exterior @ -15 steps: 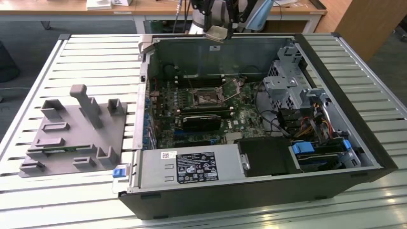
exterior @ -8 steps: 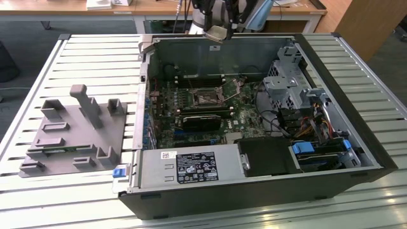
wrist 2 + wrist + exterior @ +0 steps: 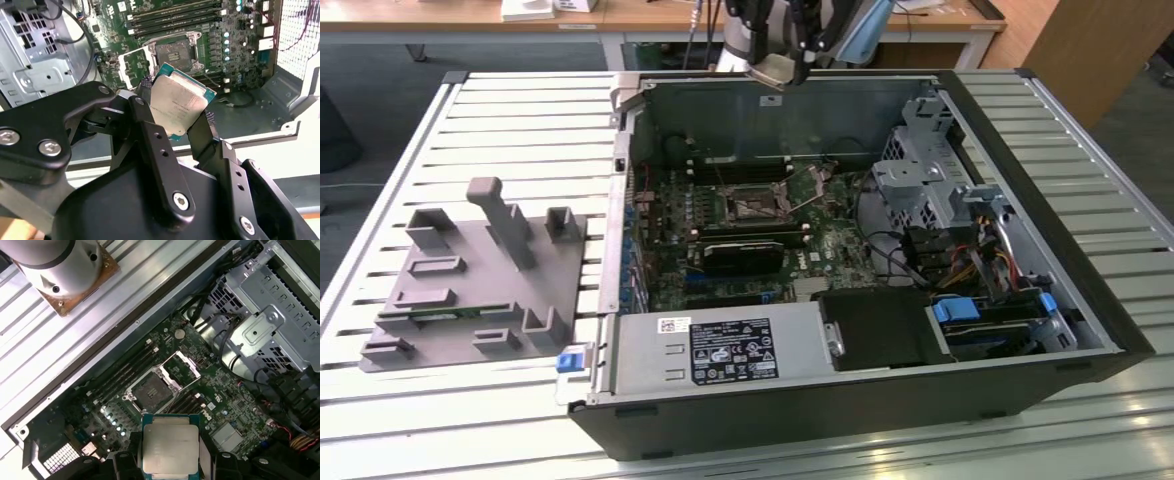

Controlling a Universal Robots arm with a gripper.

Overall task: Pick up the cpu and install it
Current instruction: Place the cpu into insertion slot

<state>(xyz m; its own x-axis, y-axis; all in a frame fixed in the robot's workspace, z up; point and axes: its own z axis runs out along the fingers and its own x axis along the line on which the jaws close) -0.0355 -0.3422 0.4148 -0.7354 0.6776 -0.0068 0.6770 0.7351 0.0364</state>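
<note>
Gripper point(image 3: 174, 122) – fingers pinch the cpu point(image 3: 181, 102) by two opposite edges. The metal lid faces the camera in both wrist views, and the green substrate edge shows around it. The chip sits tilted between the black fingers point(image 3: 150, 135).

Cpu point(image 3: 170, 445) hangs in the air above the motherboard point(image 3: 220, 405), clear of all parts, not seated.

Socket point(image 3: 151, 390): load frame point(image 3: 182, 367) is swung open and the recess is bare. No cable or card lies across it.

Surroundings:
- Memory slots point(image 3: 175, 17) run along both sides of the socket, close to it.
- Drive cage point(image 3: 270, 325), perforated metal, stands near the socket w/ black cables point(image 3: 227, 347) looped at its base.
- Red/yellow wiring point(image 3: 300, 440) lies further off, apart from the socket.
- Exterior view: PC case point(image 3: 630, 160) lies open on a slatted table point(image 3: 520, 130). The socket point(image 3: 754, 207) sits mid-board, w/ a black card point(image 3: 740, 255) just beside it and the power supply point(image 3: 720, 350) at the near wall.
- Grey fixture block point(image 3: 467, 290) rests on the table at the exterior view's left, well apart from the case.
- Silver cylinder w/ brown end plate point(image 3: 774, 68) stands on the table beyond the case's far wall.
</note>
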